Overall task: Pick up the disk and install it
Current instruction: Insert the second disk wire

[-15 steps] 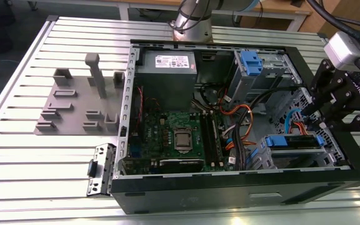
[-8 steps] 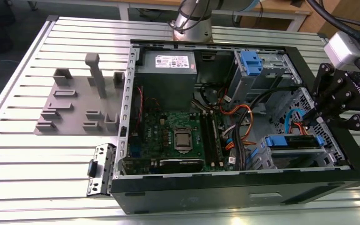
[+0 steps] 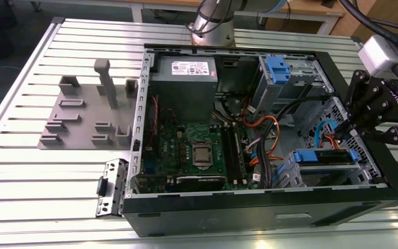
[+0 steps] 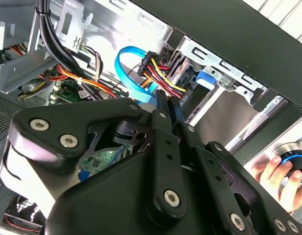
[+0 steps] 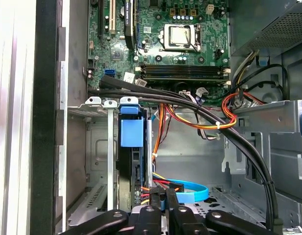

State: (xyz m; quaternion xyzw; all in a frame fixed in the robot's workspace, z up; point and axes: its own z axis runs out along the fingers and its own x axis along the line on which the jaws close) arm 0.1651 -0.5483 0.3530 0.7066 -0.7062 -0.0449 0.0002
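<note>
The flat blue-railed disk (image 3: 325, 157) sits edgewise in the open black computer case (image 3: 268, 215)'s drive cage; the black hand (image 5: 161, 205) is at the cables beside its end, grip hard to tell.

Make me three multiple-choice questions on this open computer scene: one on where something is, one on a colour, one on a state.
1. Where is the gripper in the exterior view? A) over the grey fixture B) at the computer case's edge on the exterior view's right C) above the power supply
2. The flat looped data cable is: A) blue B) green C) white
3. The case's side is: A) shut B) open C) taped over
Answers: 1 B, it hangs beside the drive cage; 2 A, blue in both wrist views; 3 B, the motherboard lies exposed.
</note>
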